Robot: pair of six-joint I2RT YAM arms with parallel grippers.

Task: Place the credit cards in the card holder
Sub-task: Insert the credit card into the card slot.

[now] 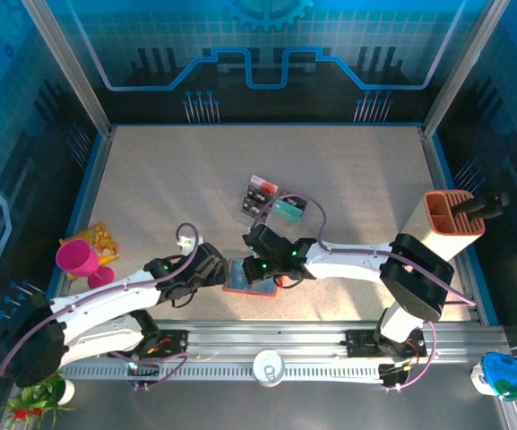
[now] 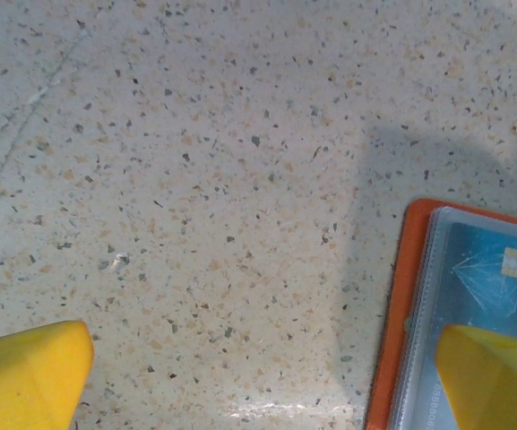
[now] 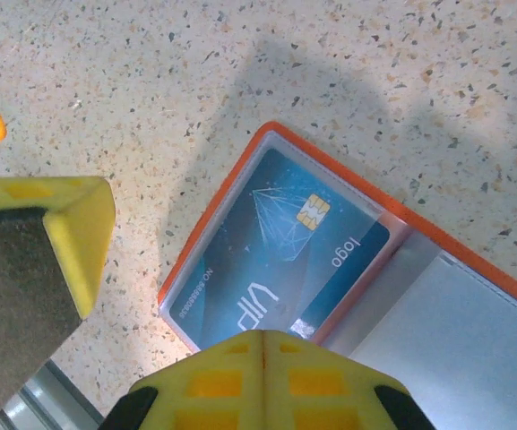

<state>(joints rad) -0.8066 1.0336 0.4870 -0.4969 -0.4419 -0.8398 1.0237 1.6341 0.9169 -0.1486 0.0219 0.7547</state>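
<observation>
Speckled table (image 3: pixel 150 72), card holder (image 2: pixel 397 313) holding blue card (image 3: pixel 285 251)

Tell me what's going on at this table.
Two robot arms are loading cards into an orange card holder, which lies open on the table in front of them. A blue card already sits in its clear left pocket. The left gripper is open, with one finger over the holder's left edge. The right gripper is nearly closed, right above the blue card. More cards wait in the clear tray farther back.
</observation>
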